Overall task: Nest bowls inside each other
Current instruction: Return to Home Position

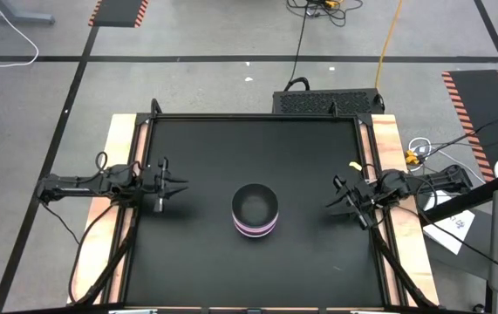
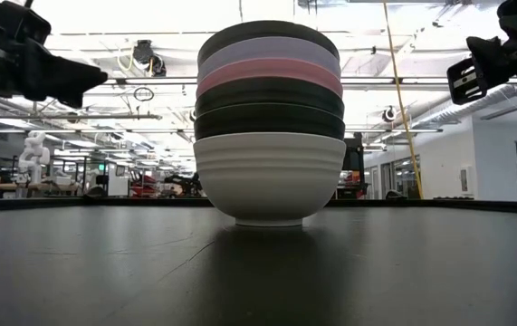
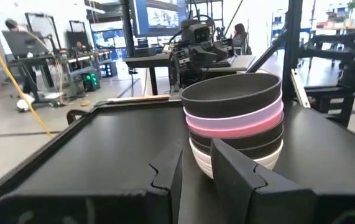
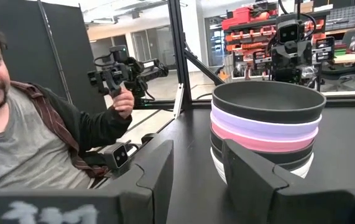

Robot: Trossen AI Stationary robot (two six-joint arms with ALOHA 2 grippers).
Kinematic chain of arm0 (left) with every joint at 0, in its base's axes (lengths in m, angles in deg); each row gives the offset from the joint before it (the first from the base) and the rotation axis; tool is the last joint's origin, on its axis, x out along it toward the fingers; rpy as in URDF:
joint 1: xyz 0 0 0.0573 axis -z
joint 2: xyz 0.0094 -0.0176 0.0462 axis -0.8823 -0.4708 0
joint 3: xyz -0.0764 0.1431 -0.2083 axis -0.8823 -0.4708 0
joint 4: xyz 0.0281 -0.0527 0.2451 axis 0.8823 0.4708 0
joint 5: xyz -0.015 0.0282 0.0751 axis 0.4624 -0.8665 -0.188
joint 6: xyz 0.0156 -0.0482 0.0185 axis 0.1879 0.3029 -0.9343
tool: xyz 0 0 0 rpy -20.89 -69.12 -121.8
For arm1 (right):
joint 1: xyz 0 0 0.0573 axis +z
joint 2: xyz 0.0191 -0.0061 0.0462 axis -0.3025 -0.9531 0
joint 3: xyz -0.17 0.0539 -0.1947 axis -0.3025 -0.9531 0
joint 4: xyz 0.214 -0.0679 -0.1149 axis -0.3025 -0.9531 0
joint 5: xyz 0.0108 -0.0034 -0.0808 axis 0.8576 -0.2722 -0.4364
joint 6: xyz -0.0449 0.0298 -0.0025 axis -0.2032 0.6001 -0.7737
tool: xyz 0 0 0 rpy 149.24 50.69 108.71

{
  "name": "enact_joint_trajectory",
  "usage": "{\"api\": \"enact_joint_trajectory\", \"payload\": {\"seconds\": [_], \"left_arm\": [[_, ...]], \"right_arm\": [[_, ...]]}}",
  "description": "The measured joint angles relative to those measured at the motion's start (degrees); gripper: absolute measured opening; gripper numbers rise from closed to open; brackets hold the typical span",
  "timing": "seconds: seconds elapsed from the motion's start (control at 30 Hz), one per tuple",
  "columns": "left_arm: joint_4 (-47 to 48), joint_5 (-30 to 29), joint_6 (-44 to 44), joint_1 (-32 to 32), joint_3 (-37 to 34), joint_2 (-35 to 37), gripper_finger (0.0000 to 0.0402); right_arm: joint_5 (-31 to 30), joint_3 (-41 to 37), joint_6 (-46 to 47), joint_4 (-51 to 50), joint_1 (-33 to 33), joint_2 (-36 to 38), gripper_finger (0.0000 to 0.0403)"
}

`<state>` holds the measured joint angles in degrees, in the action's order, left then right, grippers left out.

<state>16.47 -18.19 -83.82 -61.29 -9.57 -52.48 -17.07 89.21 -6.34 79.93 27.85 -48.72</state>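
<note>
Black on top, the nested bowls (image 1: 255, 210) stand ahead and to the right of both pincers, roughly midway between them (neither arm nearer, I'd say); left gripper (image 1: 175, 185) and right gripper (image 1: 337, 197) hang empty, fingers apart.

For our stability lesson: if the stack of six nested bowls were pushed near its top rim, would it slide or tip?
Probably tip: the stack stands tall on the white bowl's narrow foot. Pushed low, it would likely slide whole, being deeply nested. The left hand and right hand wait apart, at the table's edges.
</note>
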Motion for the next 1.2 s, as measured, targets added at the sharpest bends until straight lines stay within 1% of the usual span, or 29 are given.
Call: {"api": "enact_joint_trajectory", "payload": {"seconds": [0.17,0.4,1.2], "left_arm": [[0.1,-0.1,-4.7,0.0,0.0,0.0,0.0088],[0.0,0.0,-3.5,0.0,0.0,0.0,0.0088],[-0.4,0.0,-3.6,0.0,0.0,0.0,0.0088]], "right_arm": [[0.0,0.0,0.3,0.0,0.0,0.0,0.0128],[0.0,0.0,0.4,0.0,0.0,0.0,0.0128],[0.0,0.0,0.4,0.0,0.0,0.0,0.0128]]}}
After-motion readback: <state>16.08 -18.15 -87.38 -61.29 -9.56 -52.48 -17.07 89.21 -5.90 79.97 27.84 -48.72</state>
